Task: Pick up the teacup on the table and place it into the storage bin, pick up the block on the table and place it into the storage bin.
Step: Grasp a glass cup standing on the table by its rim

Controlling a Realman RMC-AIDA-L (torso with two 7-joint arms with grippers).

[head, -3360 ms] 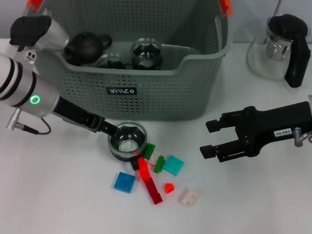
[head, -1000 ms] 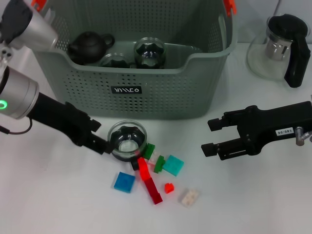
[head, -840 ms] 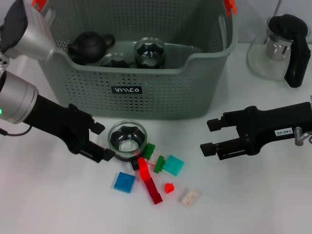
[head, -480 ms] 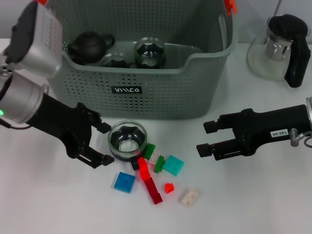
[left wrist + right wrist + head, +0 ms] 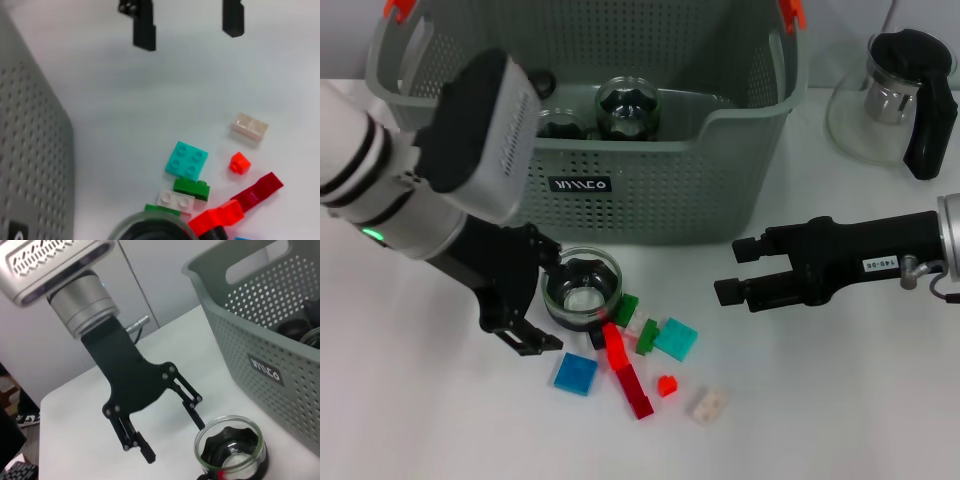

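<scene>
The teacup point(image 5: 582, 290), clear glass with a dark inside, stands on the table just in front of the storage bin point(image 5: 620, 205). My left gripper point(image 5: 542, 303) is open right beside the cup's left side, one finger by its rim and the other lower down. The right wrist view shows the same open left gripper point(image 5: 172, 435) next to the teacup point(image 5: 231, 450). Several blocks lie to the right of the cup, among them a teal block point(image 5: 675, 338), a long red block point(image 5: 628, 370) and a blue block point(image 5: 575, 373). My right gripper point(image 5: 732, 269) hangs open to the right of the blocks.
Inside the storage bin point(image 5: 270, 340) sit a black teapot and two glass cups point(image 5: 623, 108). A glass pitcher with a black handle point(image 5: 895, 90) stands at the back right. In the left wrist view, a teal block point(image 5: 186, 160), cream block point(image 5: 249, 126) and small red block point(image 5: 239, 163) show.
My left arm has swung round over the bin's front, and its gripper is still wide open beside the teacup. The right gripper has drifted slightly left. The cup and blocks have not moved.
</scene>
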